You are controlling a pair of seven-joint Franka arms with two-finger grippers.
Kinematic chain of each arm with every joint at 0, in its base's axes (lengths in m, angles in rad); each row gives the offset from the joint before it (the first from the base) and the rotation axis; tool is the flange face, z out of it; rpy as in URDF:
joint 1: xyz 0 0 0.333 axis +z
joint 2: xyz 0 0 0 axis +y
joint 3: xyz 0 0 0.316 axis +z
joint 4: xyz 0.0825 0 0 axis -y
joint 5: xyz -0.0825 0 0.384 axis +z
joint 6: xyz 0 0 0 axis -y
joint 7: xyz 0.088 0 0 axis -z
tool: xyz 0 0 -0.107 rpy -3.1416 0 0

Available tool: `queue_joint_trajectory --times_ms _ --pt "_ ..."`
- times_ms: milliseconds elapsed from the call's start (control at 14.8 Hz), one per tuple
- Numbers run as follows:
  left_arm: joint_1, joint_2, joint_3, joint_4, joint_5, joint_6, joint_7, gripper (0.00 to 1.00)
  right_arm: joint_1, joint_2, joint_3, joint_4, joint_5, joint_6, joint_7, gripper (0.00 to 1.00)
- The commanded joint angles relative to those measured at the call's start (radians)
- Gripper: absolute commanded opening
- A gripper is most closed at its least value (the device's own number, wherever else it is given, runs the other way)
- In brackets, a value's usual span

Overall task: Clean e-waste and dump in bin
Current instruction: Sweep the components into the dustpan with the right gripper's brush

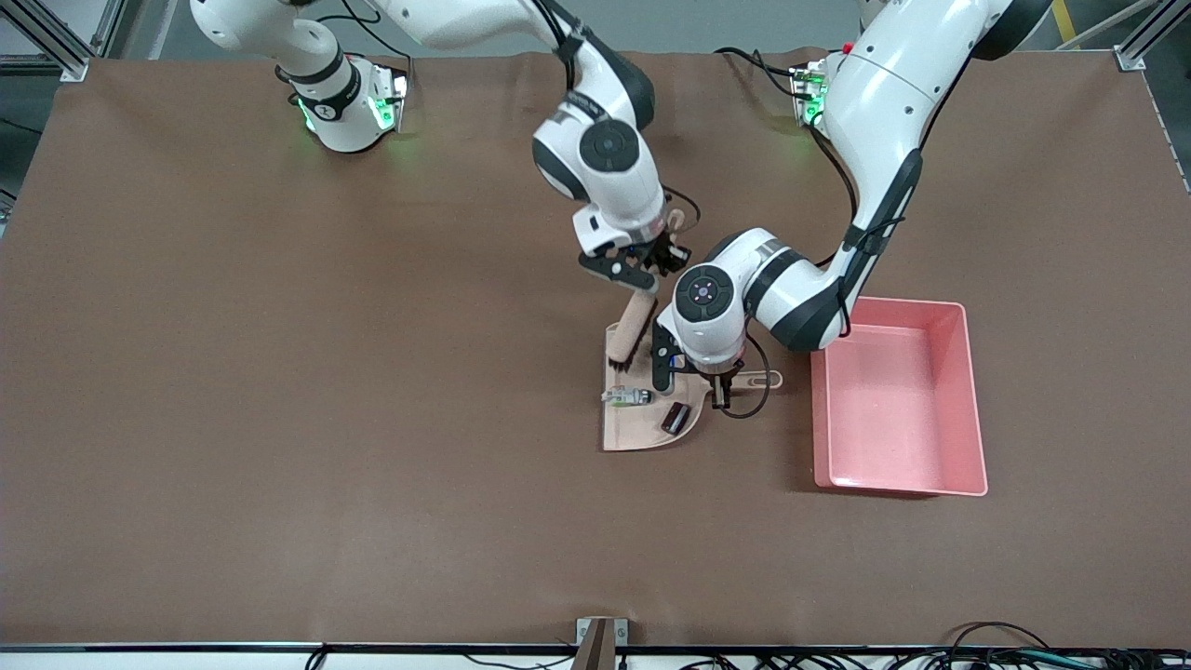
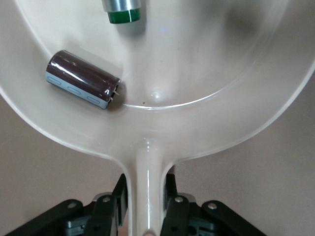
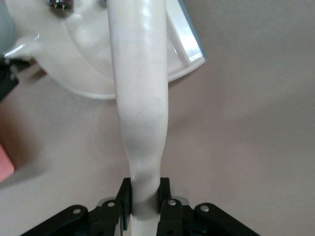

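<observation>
A beige dustpan lies flat on the table beside the pink bin. Both pieces of e-waste rest in the pan: a white-grey component with a green part and a dark brown-black block. My left gripper is shut on the dustpan handle. My right gripper is shut on a brush handle. The brush's dark bristles stand at the pan's edge farthest from the front camera, close to the white-grey component.
The bin's inside shows nothing in it, and it sits toward the left arm's end of the table, about a hand's width from the dustpan handle. A corner of the bin shows in the right wrist view. Brown cloth covers the table all round.
</observation>
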Motion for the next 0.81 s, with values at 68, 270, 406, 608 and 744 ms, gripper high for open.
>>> queue_joint_trajectory --times_ms 68,270,406,608,744 --pt "0.015 0.000 -0.008 -0.029 0.024 0.053 0.004 0.17 0.008 -0.186 0.007 -0.211 0.011 0.029 -0.031 0.00" --pt "0.018 -0.046 -0.011 -0.074 0.012 0.123 0.004 0.15 -0.046 -0.229 0.001 -0.240 0.011 -0.046 -0.158 0.00" --pt "0.042 -0.059 -0.051 -0.071 0.006 0.131 0.004 0.15 -0.097 -0.259 -0.005 -0.253 0.003 -0.110 -0.274 0.00" --pt "0.142 -0.059 -0.155 -0.072 0.004 0.171 0.004 0.14 -0.212 -0.285 -0.005 -0.254 -0.105 -0.183 -0.406 0.00" --pt "0.179 -0.065 -0.187 -0.071 0.004 0.171 0.006 0.13 -0.281 -0.295 -0.005 -0.254 -0.161 -0.210 -0.487 0.00"
